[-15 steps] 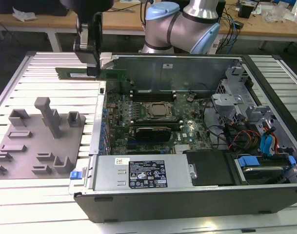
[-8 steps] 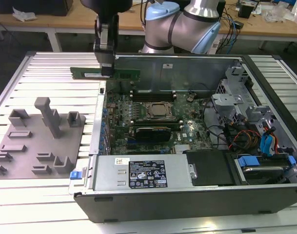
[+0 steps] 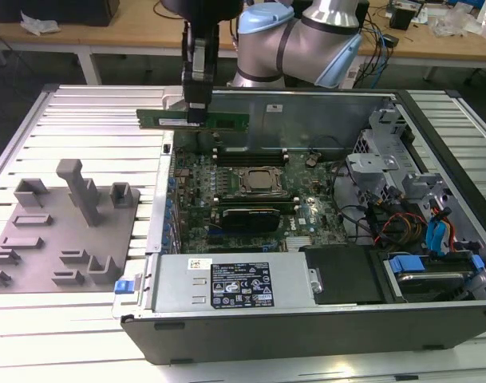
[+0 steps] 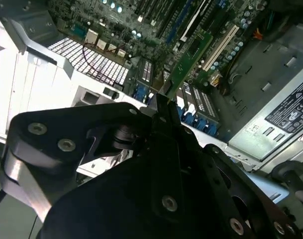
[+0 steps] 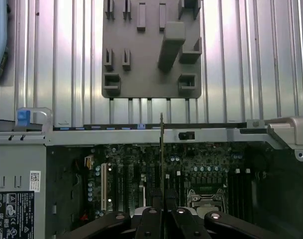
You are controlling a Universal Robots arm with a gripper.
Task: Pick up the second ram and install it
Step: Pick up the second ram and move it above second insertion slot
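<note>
**Exterior view.** In the upper middle of the frame, the black two-finger gripper (image 3: 196, 112) has its fingers clamped on the mid-length of the long, thin green circuit-board ram stick (image 3: 227, 121). The ram stick hangs level in the air. It is over the wall of the open grey metal computer case (image 3: 306, 319) on the exterior view's left. It is clear of the green motherboard (image 3: 306, 215) and its square metal-framed processor socket (image 3: 258, 182). The grey moulded plastic holder plate (image 3: 59, 231) lies at lower left, outside the case. Judged step: the pick-up is done and the carry to the board is in hand; the stick is not yet seated. Seating calls for the stick's lower edge to lie parallel to a free slot and directly over it, followed by a straight push.

**Second wrist view.** The ram stick (image 4: 191, 59) projects from the tips of the gripper (image 4: 158, 102) toward the motherboard (image 4: 156, 20). It shows a flat green face with a dark chip.

**First wrist view.** The ram stick (image 5: 162, 149) appears edge-on as a thin line. It is pinched in the gripper (image 5: 162, 211) and held apart from the motherboard (image 5: 201, 164) beneath it. The holder plate (image 5: 151, 50) lies beyond the case wall.
</note>
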